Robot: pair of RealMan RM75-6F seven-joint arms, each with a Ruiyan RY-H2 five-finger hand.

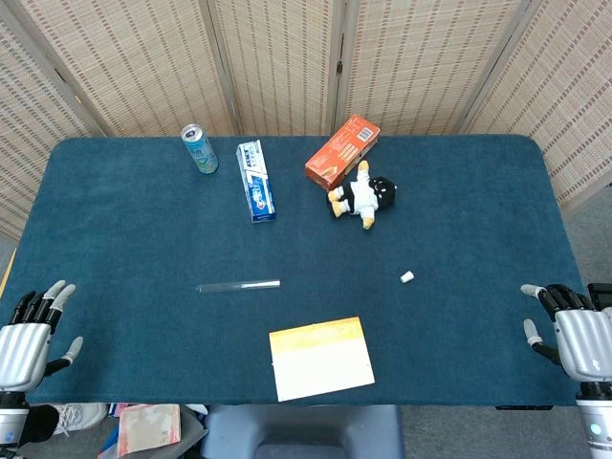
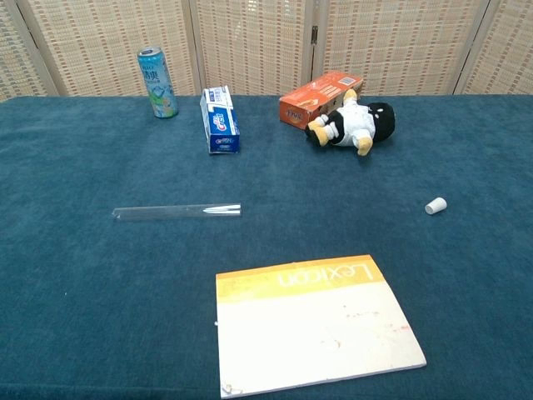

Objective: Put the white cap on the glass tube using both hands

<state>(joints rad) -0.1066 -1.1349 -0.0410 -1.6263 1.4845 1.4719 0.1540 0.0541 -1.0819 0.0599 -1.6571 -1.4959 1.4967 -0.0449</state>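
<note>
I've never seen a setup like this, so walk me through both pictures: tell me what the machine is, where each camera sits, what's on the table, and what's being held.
This is a two-armed robot with human-like hands, steered remotely by a person. The head view looks down from above; the chest view looks across from lower down.

In the head view, the left hand and the right hand hover above the near corners of the blue table, fingers spread, holding nothing. The chest view shows neither hand.

On the table lie a glass tube and, apart from it on the right, a small white cap. Nearer the robot lies a notebook. At the back are a drink can, a toothpaste box, an orange box and a plush toy.
</note>
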